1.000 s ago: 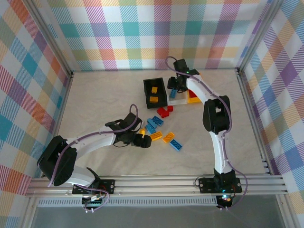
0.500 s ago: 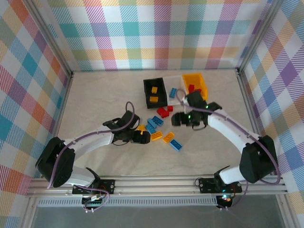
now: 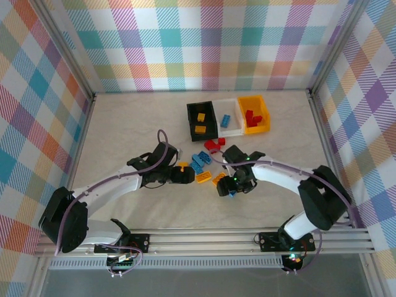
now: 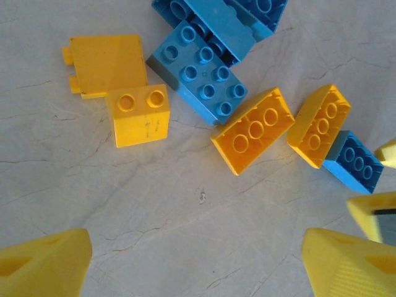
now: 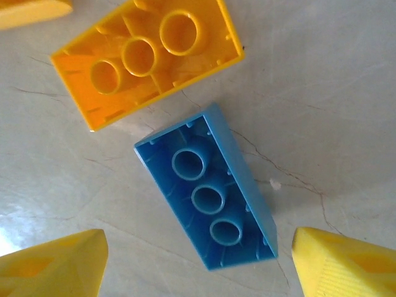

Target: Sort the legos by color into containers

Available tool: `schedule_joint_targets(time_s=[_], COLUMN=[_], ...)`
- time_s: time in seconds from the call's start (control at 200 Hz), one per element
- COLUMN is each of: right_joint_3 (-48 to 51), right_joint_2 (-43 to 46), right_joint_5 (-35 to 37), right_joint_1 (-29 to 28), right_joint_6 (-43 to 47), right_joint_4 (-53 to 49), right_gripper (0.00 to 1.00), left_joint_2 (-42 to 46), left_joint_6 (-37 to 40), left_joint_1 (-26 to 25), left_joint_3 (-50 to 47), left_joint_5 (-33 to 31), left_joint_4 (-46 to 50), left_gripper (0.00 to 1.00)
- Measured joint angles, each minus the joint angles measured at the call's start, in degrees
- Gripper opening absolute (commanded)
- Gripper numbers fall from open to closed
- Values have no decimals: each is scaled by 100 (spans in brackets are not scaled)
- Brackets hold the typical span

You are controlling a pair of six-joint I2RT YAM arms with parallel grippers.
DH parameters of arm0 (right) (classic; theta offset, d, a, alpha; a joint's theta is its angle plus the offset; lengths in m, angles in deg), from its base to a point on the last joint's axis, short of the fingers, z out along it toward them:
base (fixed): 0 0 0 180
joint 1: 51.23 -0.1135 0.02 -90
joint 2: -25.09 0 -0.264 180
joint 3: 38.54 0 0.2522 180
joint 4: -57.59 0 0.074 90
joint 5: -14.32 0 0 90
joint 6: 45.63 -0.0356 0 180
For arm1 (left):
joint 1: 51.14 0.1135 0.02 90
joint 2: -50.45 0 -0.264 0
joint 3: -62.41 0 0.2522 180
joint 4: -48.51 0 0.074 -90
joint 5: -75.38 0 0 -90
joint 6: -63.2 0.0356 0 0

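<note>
Loose legos lie mid-table: red ones (image 3: 213,145), blue ones (image 3: 199,161), and yellow-orange ones (image 3: 203,177). My right gripper (image 5: 198,266) is open, low over an upside-down blue brick (image 5: 207,192) that sits between its fingertips (image 5: 346,266); an upside-down yellow brick (image 5: 145,59) lies just beyond. My left gripper (image 4: 198,272) is open over bare table, short of a small two-stud yellow brick (image 4: 137,114), a blue brick (image 4: 201,77) and another yellow brick (image 4: 253,130). From above, the left gripper (image 3: 179,176) and right gripper (image 3: 232,185) flank the pile.
Three bins stand in a row at the back: black (image 3: 191,120) holding yellow bricks, white (image 3: 234,129) holding a blue brick, yellow-orange (image 3: 266,114) holding red bricks. Plaid walls and metal rails (image 3: 204,238) enclose the table.
The right arm swung from the bins at the back down to the loose pile and now hovers over a blue brick. The left gripper rose slightly.
</note>
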State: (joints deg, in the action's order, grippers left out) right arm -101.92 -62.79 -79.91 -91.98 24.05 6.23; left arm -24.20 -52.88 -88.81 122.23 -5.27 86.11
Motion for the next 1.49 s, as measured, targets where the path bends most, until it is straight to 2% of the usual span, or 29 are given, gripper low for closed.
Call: schedule_joint_targets(time_s=[0.16, 0.295, 0.375, 0.585, 0.745, 0.825, 0.905, 1.01, 1.14, 1.33, 1.495], right_joint_3=[-125, -164, -177, -205, -214, -481, -1073, -2151, -3707, -5652, -6745], right_joint_2=[-404, -446, -466, -372, 435, 774, 713, 157, -1174, -3171, -4295], right_joint_5=[299, 481, 560, 815, 868, 837, 796, 767, 723, 765, 793], right_joint_1=[-173, -308, -361, -358, -273, 2, 404, 898, 1327, 1681, 1840], right_joint_6=[22, 15, 0, -26, -133, -142, -103, 39, 238, 424, 479], right_joint_4=[24, 133, 157, 46, -256, -398, -452, -343, -186, -232, -461], right_gripper=[68, 42, 32, 30, 31, 31, 31, 31, 30, 30, 33], left_joint_2=[63, 63, 61, 9, 4, -68, -210, -402, -435, -391, -350], left_joint_6=[-9, -9, -9, -7, 37, 105, 184, 275, 343, 361, 365], left_joint_1=[11, 39, 55, 98, 107, 94, 50, -11, -76, -87, -87], left_joint_3=[-68, -70, -70, -70, -70, -70, -26, 39, 57, 59, 57], left_joint_5=[0, 0, 0, 0, 4, 11, 15, 2, -48, -197, -293], left_joint_4=[26, 44, 44, 50, 55, 37, 37, 26, 28, 173, 212], left_gripper=[89, 88, 88, 89, 88, 88, 88, 88, 88, 87, 86])
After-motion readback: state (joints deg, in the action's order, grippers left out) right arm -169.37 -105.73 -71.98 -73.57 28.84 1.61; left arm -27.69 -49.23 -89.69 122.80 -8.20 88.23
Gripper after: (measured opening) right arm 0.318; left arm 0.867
